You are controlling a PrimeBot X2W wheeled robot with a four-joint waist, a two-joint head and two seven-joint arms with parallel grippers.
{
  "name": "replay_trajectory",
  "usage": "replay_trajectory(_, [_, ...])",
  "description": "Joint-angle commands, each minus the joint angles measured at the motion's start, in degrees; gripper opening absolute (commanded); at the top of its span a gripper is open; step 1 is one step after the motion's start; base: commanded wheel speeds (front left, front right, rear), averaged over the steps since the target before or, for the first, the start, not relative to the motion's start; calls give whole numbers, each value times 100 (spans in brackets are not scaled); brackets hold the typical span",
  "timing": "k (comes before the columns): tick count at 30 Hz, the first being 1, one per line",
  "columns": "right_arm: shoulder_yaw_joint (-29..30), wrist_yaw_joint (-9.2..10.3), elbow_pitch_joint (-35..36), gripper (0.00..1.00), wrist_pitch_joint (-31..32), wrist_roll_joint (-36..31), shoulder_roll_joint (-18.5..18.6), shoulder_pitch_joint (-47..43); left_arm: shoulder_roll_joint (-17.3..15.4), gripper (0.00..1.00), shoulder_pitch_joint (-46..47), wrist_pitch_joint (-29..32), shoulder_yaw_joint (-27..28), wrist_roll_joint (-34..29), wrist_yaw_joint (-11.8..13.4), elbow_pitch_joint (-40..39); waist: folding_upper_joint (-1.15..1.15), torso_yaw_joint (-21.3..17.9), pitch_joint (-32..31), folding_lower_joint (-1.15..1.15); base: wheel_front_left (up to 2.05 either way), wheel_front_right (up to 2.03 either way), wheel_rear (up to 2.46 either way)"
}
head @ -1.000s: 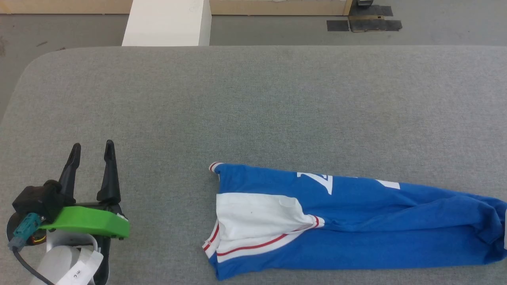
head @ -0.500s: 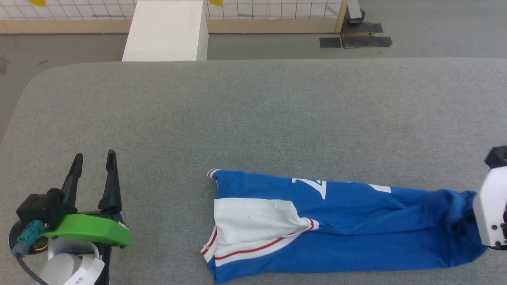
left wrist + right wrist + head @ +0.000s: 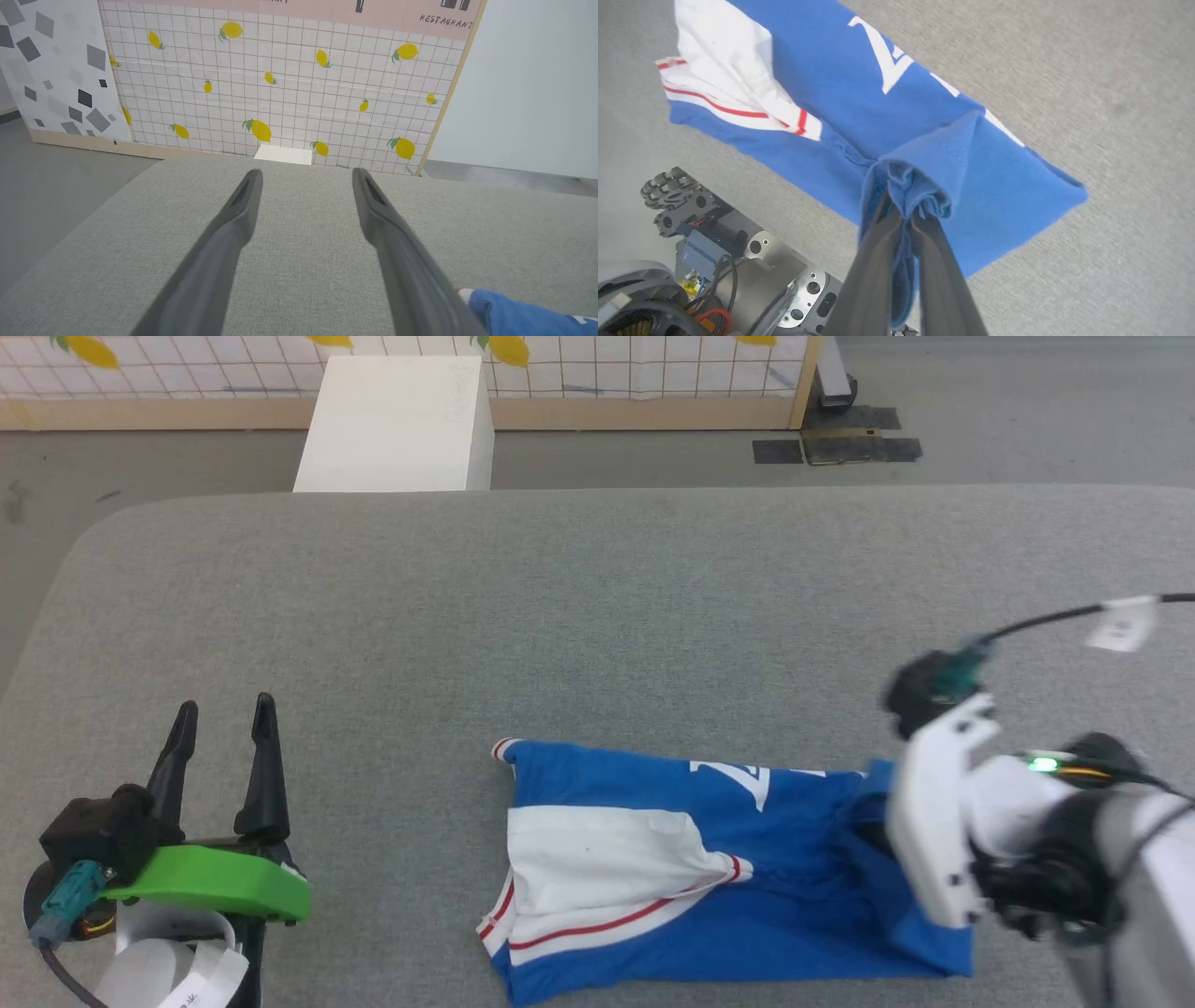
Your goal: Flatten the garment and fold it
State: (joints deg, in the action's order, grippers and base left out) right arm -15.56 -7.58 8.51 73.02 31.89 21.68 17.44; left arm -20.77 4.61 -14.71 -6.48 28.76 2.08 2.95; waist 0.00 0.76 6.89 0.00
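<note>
— Blue jersey, white trim: the garment (image 3: 775, 915) lies on the grey cloth table (image 3: 560, 597), near the front edge and right of centre in the head view. It lies as a long narrow strip.
— Which end is down flat?
— The end toward the robot's left. A white sleeve (image 3: 597, 849) with thin red stripes rests on top of the blue there. White lettering (image 3: 747, 782) shows in part along the far edge.
— And the other end?
— Raised and doubled back over the strip. The right gripper (image 3: 901, 205) has it: fingers pinched together on a bunched wad of blue hem, with cloth wrapped round both tips and hanging between them. The wrist view looks down past it to the garment, the table and the robot's base (image 3: 714, 242).
— Left side?
— The left gripper (image 3: 224, 702) sits low left in the head view, over bare table, well apart from the garment. Fingers spread wide, nothing between them, pointing toward the far edge.
— Background?
— White box (image 3: 392, 425) on the floor beyond the table; lemon-print tiled wall (image 3: 289, 93) behind it.
</note>
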Motion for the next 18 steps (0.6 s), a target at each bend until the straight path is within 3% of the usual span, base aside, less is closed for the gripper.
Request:
replay_trajectory(1, [-198,9,-98,0,-93,67,-117,181,2,100,-91,5,-10,75,30,-18,0,39,19,0,0,0,0])
replay_trajectory(18, [-2262,9,-1781,0,-1412,575,-1239,1720,152,100,83,-13,-140,92,-65,99,0,493,351,0,0,0,0])
